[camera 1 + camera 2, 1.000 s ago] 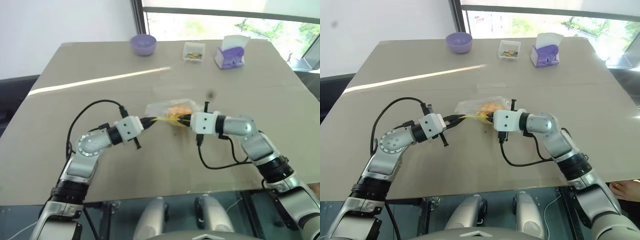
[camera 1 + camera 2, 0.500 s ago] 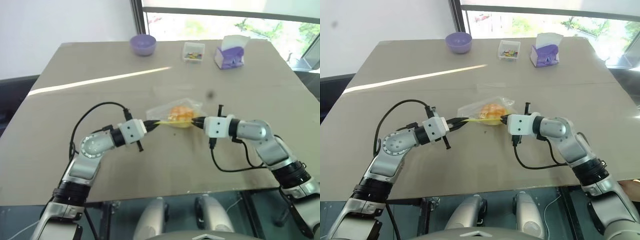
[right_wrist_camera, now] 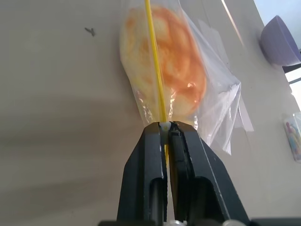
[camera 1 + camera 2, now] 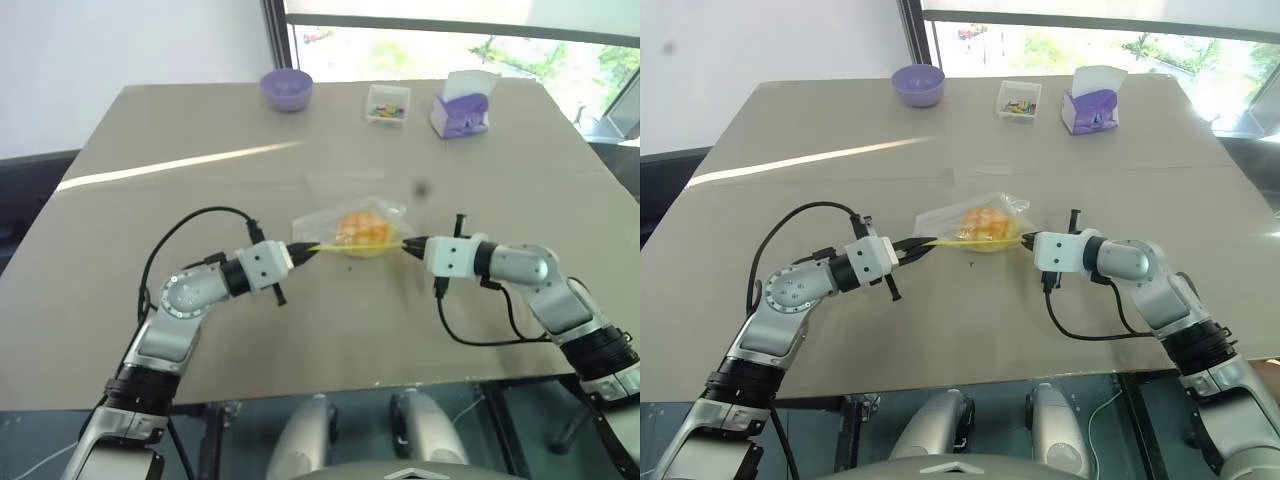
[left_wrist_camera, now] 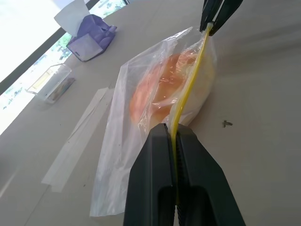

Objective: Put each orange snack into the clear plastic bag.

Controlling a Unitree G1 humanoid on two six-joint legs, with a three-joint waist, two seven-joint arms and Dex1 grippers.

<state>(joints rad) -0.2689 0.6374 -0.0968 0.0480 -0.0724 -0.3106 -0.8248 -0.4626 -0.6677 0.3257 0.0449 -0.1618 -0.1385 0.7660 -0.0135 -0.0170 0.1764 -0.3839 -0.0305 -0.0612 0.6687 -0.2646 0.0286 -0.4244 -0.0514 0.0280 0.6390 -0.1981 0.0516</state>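
Observation:
The orange snack [image 4: 362,230] lies inside the clear plastic bag [image 4: 325,222] at the middle of the table. The bag's yellow seal strip [image 4: 345,248] runs along its near edge, stretched between both grippers. My left gripper [image 4: 297,249] is shut on the strip's left end; in the left wrist view the strip [image 5: 188,89] leads from its fingers [image 5: 155,169] past the snack [image 5: 157,92] to the other gripper's tips [image 5: 212,19]. My right gripper [image 4: 408,243] is shut on the strip's right end, and the right wrist view has the snack [image 3: 174,56] just beyond its fingers [image 3: 153,155].
At the far edge of the table [image 4: 150,170] stand a purple bowl [image 4: 286,88], a small clear tray of candies [image 4: 387,103] and a purple tissue box [image 4: 460,108]. A strip of clear tape [image 4: 335,178] lies behind the bag.
My right gripper has slid to the right along the yellow seal strip to the bag's right end. The left gripper has kept still on the left end.

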